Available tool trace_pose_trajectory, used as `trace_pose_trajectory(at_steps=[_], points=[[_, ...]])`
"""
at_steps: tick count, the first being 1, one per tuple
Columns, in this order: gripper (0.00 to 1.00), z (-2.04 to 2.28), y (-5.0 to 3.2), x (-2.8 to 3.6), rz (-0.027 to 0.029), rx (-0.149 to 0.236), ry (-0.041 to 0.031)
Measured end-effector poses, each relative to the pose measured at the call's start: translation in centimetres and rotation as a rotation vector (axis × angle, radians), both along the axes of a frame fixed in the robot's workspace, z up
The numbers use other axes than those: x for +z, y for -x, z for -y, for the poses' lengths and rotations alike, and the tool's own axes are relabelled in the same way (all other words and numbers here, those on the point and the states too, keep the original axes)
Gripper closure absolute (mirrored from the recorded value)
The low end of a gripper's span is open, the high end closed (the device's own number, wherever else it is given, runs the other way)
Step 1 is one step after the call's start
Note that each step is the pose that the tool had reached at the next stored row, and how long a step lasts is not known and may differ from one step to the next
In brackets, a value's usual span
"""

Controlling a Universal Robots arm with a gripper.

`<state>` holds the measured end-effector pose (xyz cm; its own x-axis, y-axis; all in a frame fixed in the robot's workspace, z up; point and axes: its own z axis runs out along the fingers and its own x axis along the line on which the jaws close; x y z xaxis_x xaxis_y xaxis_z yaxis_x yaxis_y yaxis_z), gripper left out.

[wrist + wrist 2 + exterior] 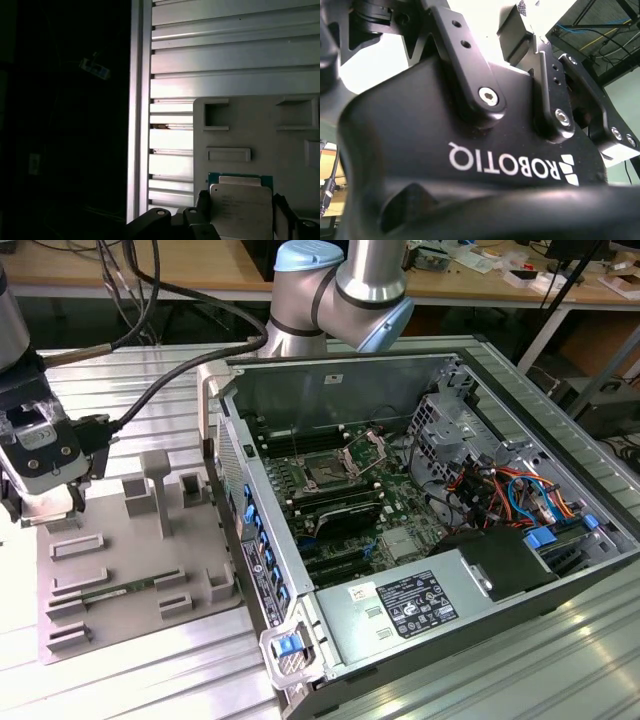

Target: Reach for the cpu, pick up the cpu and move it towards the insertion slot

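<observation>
This is a robotics lab or electronics workshop. 2 industrial robot arms stand at a tabletop (pixel 140 375) built of ribbed aluminium profile. On it lies an open computer case (pixel 330 390), with the motherboard (pixel 350 525), the insertion slot (pixel 325 477) and coloured wiring (pixel 510 490) laid bare. Beside the case sits a grey moulded fixture plate (pixel 130 590) with pockets for parts. Thick black cables (pixel 130 285) trail across, and behind stands a wooden workbench (pixel 200 270) strewn with small items.
</observation>
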<state>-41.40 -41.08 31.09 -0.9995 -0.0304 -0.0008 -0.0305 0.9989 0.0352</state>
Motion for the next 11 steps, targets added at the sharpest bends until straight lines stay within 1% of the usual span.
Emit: trace_pose_trajectory(at_steps=[2,3,5,6,9,11], points=[[0.45,0.0,0.0,0.42,0.0,0.0,0.0],[0.45,0.0,0.0,1.08,0.0,0.0,0.0],[0.45,0.0,0.0,3.16,0.0,0.0,0.0],[0.45,0.0,0.0,3.49,0.0,0.0,0.0],[0.45,0.0,0.0,3.79,0.0001,0.0,0.0],[0.45,0.0,0.0,4.1,0.0001,0.0,0.0]])
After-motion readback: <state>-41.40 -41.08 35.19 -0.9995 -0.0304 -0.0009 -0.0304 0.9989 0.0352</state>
